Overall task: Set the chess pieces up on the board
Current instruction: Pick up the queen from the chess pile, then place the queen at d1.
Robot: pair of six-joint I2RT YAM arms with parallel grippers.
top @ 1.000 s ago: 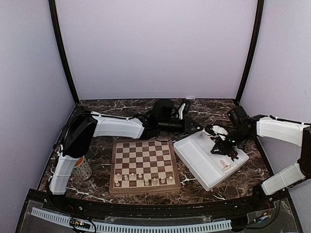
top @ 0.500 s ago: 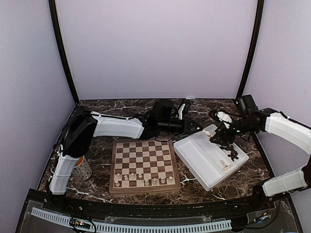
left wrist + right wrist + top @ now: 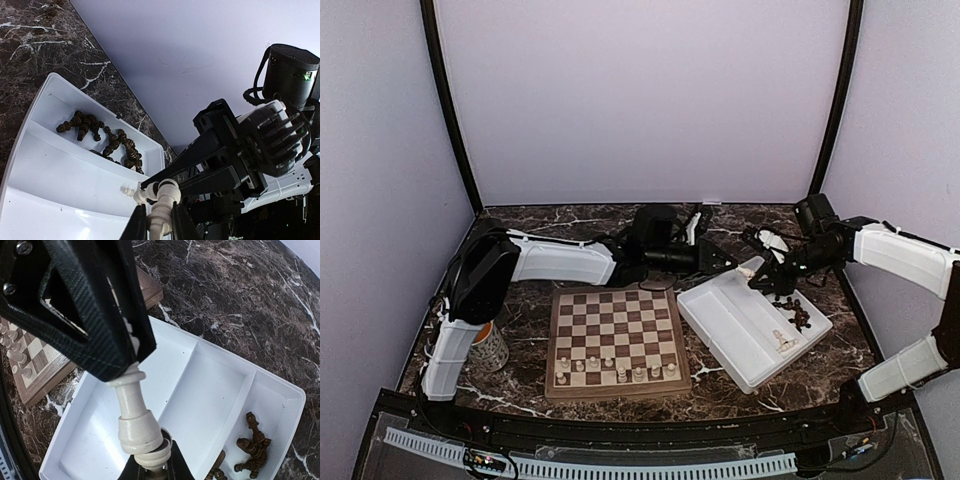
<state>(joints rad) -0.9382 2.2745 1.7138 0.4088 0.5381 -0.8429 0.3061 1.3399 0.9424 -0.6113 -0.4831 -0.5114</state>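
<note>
pale cream turned wooden chess piece (image 3: 134, 415) is pinched by both: left gripper (image 3: 157, 216) at head, right gripper (image 3: 126, 367) at base, white plastic tray (image 3: 210, 385) beneath.

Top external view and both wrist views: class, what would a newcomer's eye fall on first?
The left pincer and the right pincer are both shut on one pale chess piece above the white tray, beside the board. Dark pieces lie heaped in the tray's end compartment, while pale pieces stand along the board's near rows.
</note>
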